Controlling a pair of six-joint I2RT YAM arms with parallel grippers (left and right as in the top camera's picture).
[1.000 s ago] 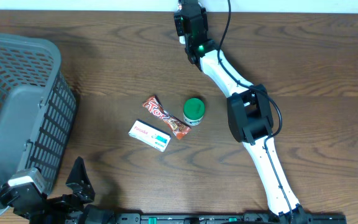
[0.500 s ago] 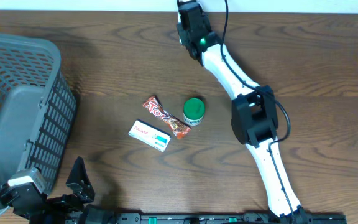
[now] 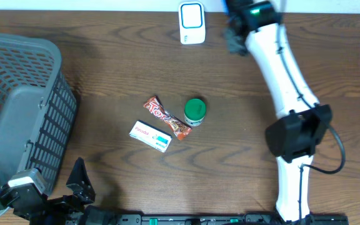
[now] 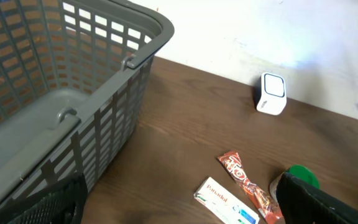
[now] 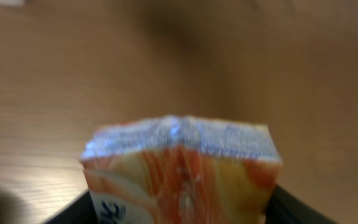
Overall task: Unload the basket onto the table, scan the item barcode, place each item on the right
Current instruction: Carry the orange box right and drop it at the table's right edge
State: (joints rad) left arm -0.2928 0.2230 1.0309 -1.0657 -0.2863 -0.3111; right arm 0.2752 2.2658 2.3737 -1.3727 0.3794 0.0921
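While the right end effector (image 5: 180,210) grips, the packet (image 5: 179,163) sits — between jaws.

Soft, even light falls from above on the brown tabletop (image 3: 105,75). The overhead view is sharp and evenly lit. The basket (image 3: 17,106) throws only a faint shadow on its far side, and the far end of the right arm (image 3: 255,25) is blurred. In the left wrist view the wall (image 4: 241,25) is washed out to white. The left claw (image 4: 185,202) shows dark, unfocused fingers (image 4: 328,199). The right wrist view is blurred overall, with a warm orange cast. There the packet (image 5: 179,168) glints along its crimped edge.
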